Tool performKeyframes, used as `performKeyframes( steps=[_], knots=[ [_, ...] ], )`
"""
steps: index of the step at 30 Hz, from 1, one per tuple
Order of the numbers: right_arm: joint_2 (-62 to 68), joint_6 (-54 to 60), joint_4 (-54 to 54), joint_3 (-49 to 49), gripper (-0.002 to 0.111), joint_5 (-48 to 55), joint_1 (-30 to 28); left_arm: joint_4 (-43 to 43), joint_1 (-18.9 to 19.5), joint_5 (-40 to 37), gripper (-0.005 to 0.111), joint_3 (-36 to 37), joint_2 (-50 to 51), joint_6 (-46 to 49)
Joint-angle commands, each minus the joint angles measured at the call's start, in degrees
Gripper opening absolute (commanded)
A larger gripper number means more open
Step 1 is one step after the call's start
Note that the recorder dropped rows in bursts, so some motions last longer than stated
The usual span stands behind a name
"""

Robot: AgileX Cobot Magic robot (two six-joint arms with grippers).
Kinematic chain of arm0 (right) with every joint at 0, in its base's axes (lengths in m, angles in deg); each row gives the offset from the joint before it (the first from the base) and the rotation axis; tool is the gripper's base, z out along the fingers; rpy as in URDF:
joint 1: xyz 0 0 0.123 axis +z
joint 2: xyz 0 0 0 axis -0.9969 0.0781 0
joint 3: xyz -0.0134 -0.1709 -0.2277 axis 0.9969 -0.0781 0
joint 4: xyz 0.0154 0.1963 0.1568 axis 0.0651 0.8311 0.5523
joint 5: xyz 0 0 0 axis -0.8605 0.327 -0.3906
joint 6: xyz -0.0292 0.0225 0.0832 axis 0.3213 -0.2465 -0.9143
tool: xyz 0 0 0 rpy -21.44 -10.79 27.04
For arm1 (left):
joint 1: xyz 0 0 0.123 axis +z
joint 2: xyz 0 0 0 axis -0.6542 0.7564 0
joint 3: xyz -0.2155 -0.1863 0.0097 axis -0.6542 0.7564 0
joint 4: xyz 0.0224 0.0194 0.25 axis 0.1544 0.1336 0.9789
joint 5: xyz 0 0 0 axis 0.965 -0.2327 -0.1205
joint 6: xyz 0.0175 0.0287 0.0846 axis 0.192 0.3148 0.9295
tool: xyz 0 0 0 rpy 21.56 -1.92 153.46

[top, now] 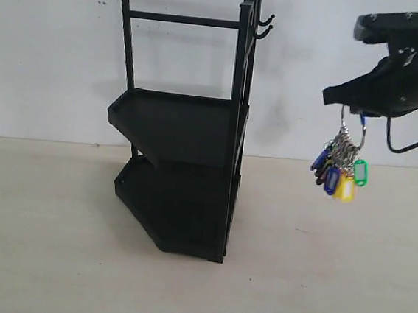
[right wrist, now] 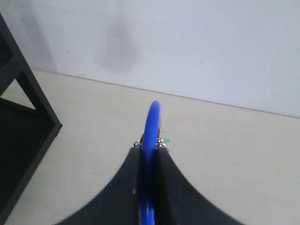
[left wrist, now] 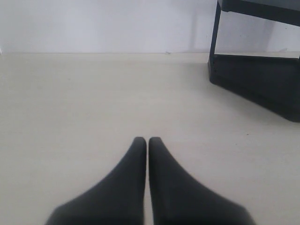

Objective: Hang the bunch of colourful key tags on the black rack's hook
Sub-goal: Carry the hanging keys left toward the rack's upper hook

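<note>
The colourful key tag bunch [top: 339, 169] hangs in the air at the right, its blue, yellow and green tags dangling below my right gripper [top: 353, 105]. That gripper is shut on the bunch's blue-sleeved ring [right wrist: 152, 126], which stands edge-on between the fingers [right wrist: 123, 187]. The black rack [top: 186, 125] stands left of the bunch, with two small hooks [top: 265, 25] at its upper right, higher than the bunch. My left gripper [left wrist: 147, 139] is shut and holds nothing, low over the table, out of the exterior view.
The rack's lower tray [left wrist: 262, 89] lies ahead and to one side of the left gripper. A white wall [top: 49, 45] runs behind the pale wooden tabletop [top: 51, 260]. A black cable [top: 410, 146] loops off the right arm.
</note>
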Motion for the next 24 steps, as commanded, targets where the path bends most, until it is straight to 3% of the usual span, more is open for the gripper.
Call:
performKeyframes(
  steps=[1,11,16,20,24],
  knots=[
    [-6.94,-1.86,1.36,0.28,0.0,4.56,-1.39,-0.43,-0.01,0.87,0.004,-0.08,-0.12,-0.6],
    [-20.75,-1.49,7.81,0.28,0.0,14.38,-1.23,-0.43,-0.01,0.87,0.004,-0.08,-0.12,-0.6],
    [-23.58,7.35,9.71,0.28,0.0,17.53,0.69,-0.43,-0.01,0.87,0.004,-0.08,-0.12,-0.6],
    [-24.6,-3.27,12.61,0.28,0.0,17.65,0.0,-0.43,-0.01,0.87,0.004,-0.08,-0.12,-0.6],
    [-24.5,11.19,18.29,-0.35,0.0,19.83,4.36,-0.43,-0.01,0.87,0.004,-0.08,-0.12,-0.6]
  ],
)
